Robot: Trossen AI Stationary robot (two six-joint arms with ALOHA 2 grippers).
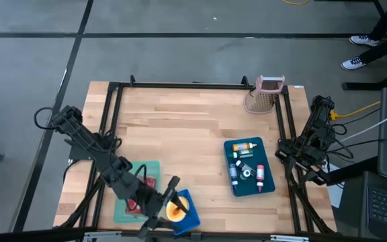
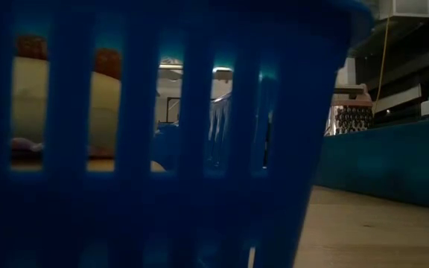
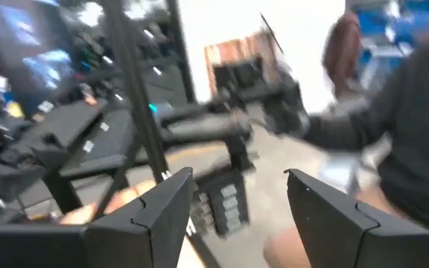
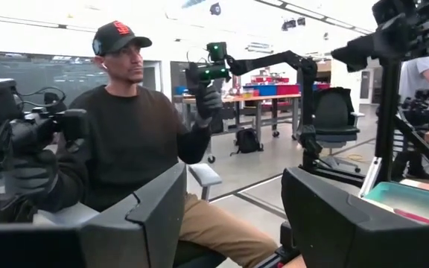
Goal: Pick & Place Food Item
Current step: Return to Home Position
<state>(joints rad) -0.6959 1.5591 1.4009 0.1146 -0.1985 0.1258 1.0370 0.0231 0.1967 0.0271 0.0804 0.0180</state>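
Observation:
A blue slotted basket stands at the table's near edge and fills the low view. An orange-yellow food item lies inside it, showing pale through the slots. My left gripper hangs open and level above the basket's left rim, pointing off the near edge toward the room, with nothing between its fingers. Left of the basket lies a green tray with red items, partly hidden by the left arm. My right gripper is open, its arm folded back at the table's right edge.
A blue tray with several small bottles lies right of centre and shows in the low view. A pink-and-white grater stands at the far right corner. A black frame rims the table. A person sits beyond the near edge.

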